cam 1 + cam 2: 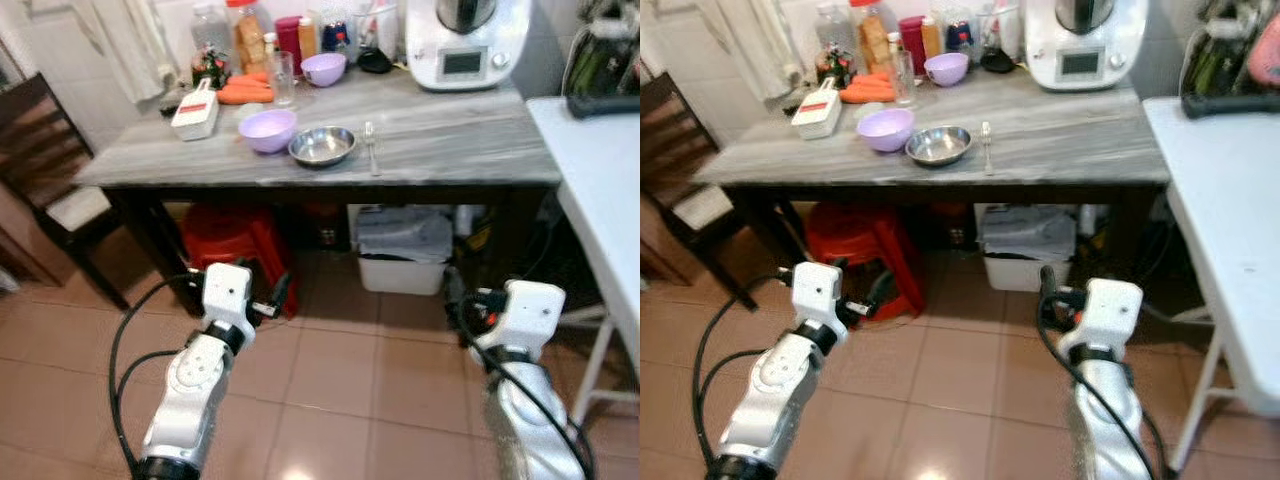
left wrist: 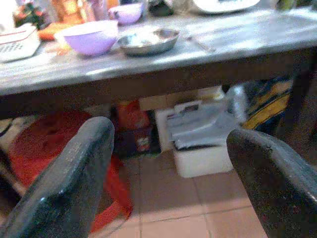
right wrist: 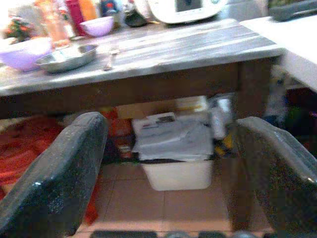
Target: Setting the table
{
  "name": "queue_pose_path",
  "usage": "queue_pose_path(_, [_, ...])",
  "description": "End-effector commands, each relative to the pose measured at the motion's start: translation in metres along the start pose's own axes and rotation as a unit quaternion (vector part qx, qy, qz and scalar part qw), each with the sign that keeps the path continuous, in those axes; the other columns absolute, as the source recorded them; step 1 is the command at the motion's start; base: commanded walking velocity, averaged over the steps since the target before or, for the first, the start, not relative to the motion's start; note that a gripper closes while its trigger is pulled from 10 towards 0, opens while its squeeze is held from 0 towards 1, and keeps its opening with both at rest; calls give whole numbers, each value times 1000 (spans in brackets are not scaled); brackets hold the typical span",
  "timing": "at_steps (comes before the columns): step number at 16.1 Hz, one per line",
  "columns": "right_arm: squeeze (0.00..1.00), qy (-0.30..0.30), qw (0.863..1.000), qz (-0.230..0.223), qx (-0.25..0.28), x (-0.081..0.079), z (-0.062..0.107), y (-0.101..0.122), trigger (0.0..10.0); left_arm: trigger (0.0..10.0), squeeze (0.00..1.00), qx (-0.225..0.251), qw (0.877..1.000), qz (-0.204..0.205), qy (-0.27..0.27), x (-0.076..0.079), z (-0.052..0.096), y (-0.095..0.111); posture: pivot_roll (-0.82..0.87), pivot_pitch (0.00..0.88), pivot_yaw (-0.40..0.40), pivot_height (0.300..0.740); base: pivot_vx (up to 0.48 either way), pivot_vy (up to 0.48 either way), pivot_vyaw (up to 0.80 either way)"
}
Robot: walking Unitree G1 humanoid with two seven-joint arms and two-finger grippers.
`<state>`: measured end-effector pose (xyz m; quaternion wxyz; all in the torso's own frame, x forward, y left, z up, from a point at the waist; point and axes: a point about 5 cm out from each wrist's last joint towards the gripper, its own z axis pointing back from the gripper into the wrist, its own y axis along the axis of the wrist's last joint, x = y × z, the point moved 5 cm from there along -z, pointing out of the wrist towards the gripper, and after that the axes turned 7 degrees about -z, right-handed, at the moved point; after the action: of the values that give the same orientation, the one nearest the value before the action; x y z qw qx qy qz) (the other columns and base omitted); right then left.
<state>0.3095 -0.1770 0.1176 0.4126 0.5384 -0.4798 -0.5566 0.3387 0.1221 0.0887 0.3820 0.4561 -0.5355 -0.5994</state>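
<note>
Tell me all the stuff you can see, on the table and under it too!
Grey wooden table: one, straight ahead.
Round plastic bowls: two, lilac; one near the front edge, one at the back.
Shiny steel bowl: one, silver, right beside the front lilac bowl.
Metal fork: one, silver, right of the steel bowl.
Clear drinking glass: one, behind the bowls.
Carrots: orange, left of the glass.
White kitchen machine: one, back right.
Red plastic stool: one, under the table.
White storage box: one, under the table.
Left gripper: black fingers, open, low before the table.
Right gripper: black fingers, open, low before the table.
</note>
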Motion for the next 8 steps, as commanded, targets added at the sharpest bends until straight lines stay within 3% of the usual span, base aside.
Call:
queue_pose_path(1, [0, 2, 1000, 0, 11, -2, 0, 6, 10000, 10000, 0, 7, 1000, -1, 5, -5, 0, 5, -136, 0, 158, 740, 0, -480, 0])
queue_pose_path(8, [0, 3, 998, 25, 55, -3, 6, 29, 10000, 10000, 0, 12, 1000, 12, -3, -3, 0, 10, -136, 0, 160, 740, 0, -480, 0])
